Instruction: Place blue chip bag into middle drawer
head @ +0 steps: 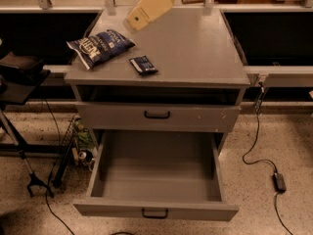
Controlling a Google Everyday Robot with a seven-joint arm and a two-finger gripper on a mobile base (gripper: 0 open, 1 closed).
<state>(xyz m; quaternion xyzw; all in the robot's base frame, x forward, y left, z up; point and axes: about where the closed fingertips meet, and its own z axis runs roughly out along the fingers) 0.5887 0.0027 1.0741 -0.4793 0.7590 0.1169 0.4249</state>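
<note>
The blue chip bag lies flat on the left part of the grey cabinet top, dark blue with white lettering. The middle drawer is pulled out wide open and holds nothing; its black bar handle is centred on the front. My gripper, a tan paddle-shaped piece on a white arm, hangs over the back of the cabinet top, behind and to the right of the bag and not touching it. It holds nothing that I can see.
A small flat dark-blue packet lies just right of the bag. A closed drawer front with scuffs sits above the open drawer. A black stand is at the left. A cable and power brick lie on the floor at the right.
</note>
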